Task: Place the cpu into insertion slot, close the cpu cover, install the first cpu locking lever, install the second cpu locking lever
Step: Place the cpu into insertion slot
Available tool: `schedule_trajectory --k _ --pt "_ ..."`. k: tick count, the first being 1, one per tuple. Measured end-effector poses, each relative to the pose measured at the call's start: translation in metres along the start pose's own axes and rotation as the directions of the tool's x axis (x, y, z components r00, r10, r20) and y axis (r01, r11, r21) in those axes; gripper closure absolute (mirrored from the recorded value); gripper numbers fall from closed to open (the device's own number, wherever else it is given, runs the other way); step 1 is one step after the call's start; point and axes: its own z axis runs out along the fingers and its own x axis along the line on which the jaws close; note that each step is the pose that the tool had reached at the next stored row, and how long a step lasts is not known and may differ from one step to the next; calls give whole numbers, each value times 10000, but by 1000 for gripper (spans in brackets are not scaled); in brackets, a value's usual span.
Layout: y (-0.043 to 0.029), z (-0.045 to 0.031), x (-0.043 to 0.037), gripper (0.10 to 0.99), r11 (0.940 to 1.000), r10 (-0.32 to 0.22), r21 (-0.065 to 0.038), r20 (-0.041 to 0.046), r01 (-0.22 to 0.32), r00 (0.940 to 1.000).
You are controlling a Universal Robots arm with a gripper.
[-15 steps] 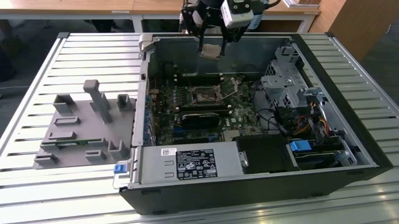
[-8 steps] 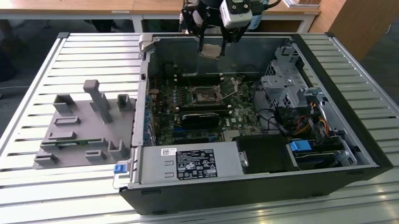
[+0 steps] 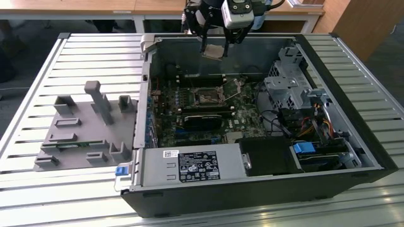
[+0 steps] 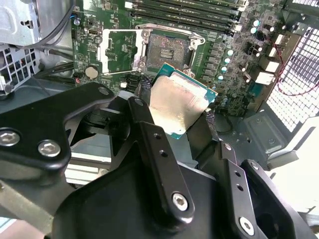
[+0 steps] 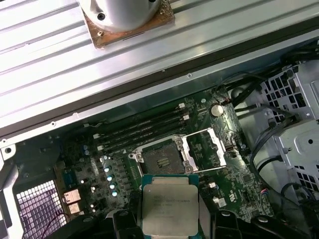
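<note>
**A:** Open black metal computer case; green motherboard; mid-board, the square dark insertion slot, its thin metal cpu cover flipped open.

**B:** Black gripper clenches the silvery square cpu aloft, tilted. Lowered askew, it might damage the slot.

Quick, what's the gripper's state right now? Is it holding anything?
Gripper: closed on the cpu, held in the air, clear of the insertion slot, which is bare.

cpu in gripper, over motherboard, apart from insertion slot | cpu cover just beside it
</note>
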Motion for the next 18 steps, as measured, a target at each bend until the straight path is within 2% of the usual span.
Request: schedule_trajectory --k 18 --pt "0 1 0 545 9962 873 -21 78 -873 9962"
